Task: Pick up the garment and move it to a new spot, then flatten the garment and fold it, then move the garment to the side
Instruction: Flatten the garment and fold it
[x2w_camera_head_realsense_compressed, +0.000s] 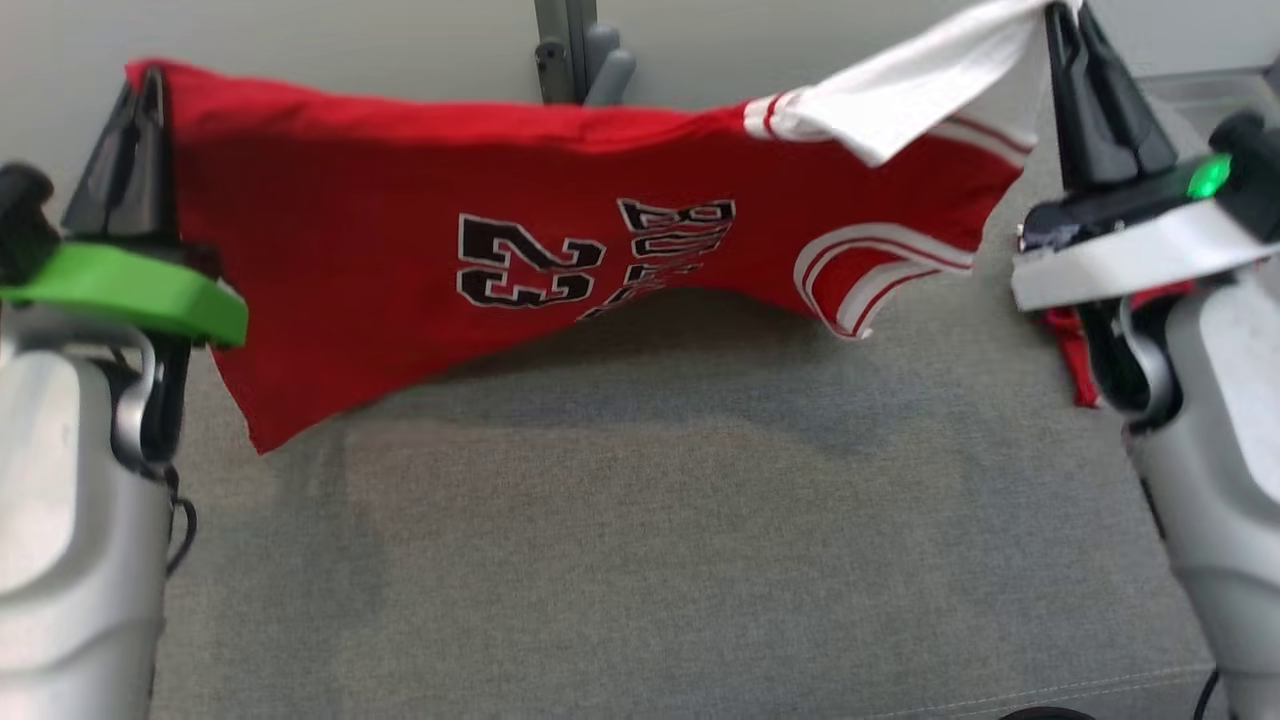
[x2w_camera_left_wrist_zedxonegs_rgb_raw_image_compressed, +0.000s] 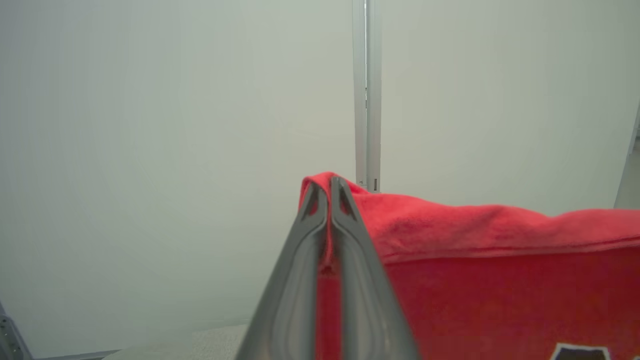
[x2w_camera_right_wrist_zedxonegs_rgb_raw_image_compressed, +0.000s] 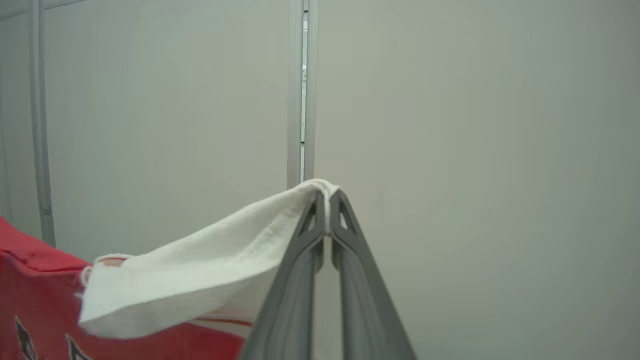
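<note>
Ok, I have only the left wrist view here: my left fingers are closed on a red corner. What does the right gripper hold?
Observer: The right gripper is shut on a white part of the same garment.
Operator: Is there any print on it?
Observer: Yes, the head view shows a black number 23 on the red cloth.
Operator: Does the cloth touch the surface below?
Observer: It seems to hang above the grey surface, with a shadow under it.
</note>
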